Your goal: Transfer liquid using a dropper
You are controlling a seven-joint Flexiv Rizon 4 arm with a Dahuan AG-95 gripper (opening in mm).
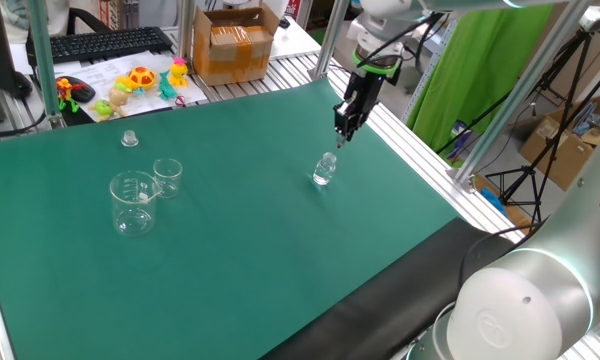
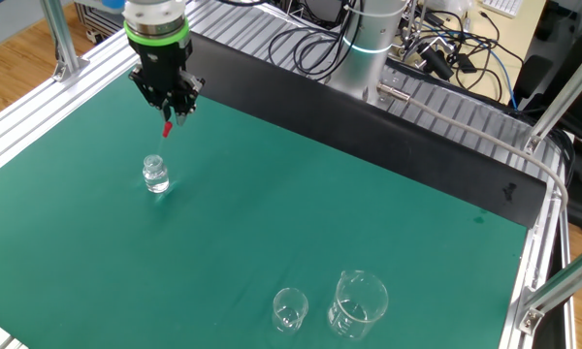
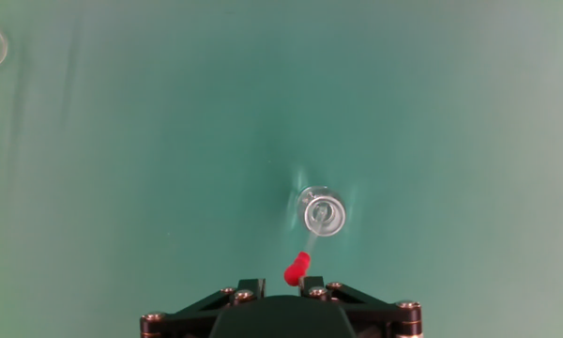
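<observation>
My gripper (image 1: 346,124) hangs above the green mat, shut on the dropper (image 2: 167,129). The dropper's small red end sticks out below the fingertips, and its clear part shows below the red end. The red end also shows in the hand view (image 3: 296,269), just ahead of my gripper (image 3: 281,284). The small clear vial (image 1: 324,170) stands upright on the mat, a little below and beside the gripper. It also shows in the other fixed view (image 2: 155,174) and, seen from above, in the hand view (image 3: 323,210). The dropper is above the vial, with its tip at the vial's mouth.
A large glass beaker (image 1: 133,203) and a small one (image 1: 167,177) stand together at the far side of the mat, also in the other fixed view (image 2: 357,303) (image 2: 289,310). A small clear cap-like piece (image 1: 129,138) sits nearby. Aluminium rails and cables border the mat.
</observation>
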